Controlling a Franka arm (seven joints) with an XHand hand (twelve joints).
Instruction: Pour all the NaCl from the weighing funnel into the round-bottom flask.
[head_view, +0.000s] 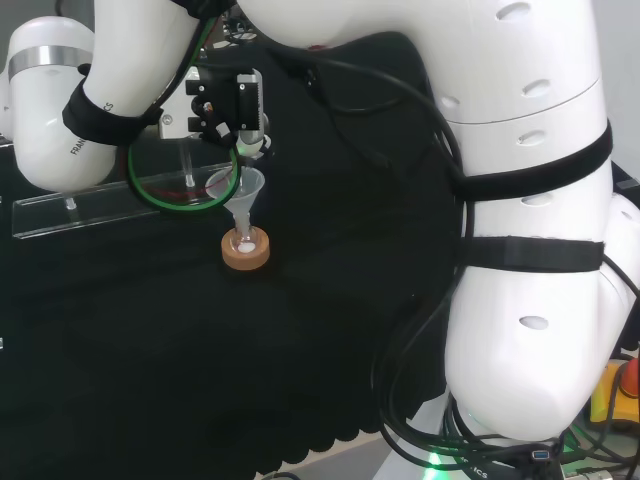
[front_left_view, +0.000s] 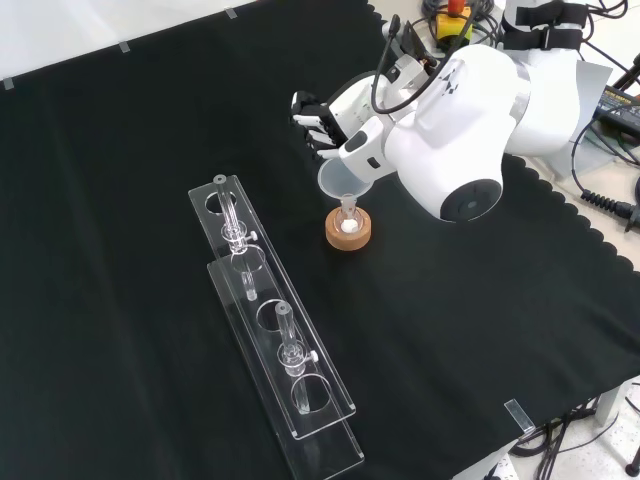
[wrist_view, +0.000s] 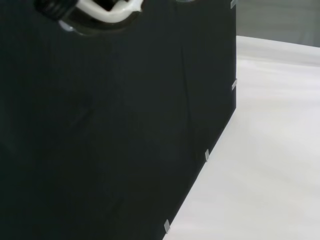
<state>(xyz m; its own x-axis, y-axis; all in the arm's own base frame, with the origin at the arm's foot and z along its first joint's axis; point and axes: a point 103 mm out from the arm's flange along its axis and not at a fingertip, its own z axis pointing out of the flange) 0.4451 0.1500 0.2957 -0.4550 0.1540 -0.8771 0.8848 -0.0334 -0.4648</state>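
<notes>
Salt could spill beside the flask (front_left_view: 347, 226) if the tilted funnel (front_left_view: 341, 181), pinched by the hand (front_left_view: 322, 118), slips sideways.

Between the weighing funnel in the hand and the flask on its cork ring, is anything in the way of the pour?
Nothing visible is. The hand holds the weighing funnel tilted at a clear funnel seated in the neck of the round-bottom flask, which sits in the cork ring. The clear racks stand apart, left in the front view.
</notes>
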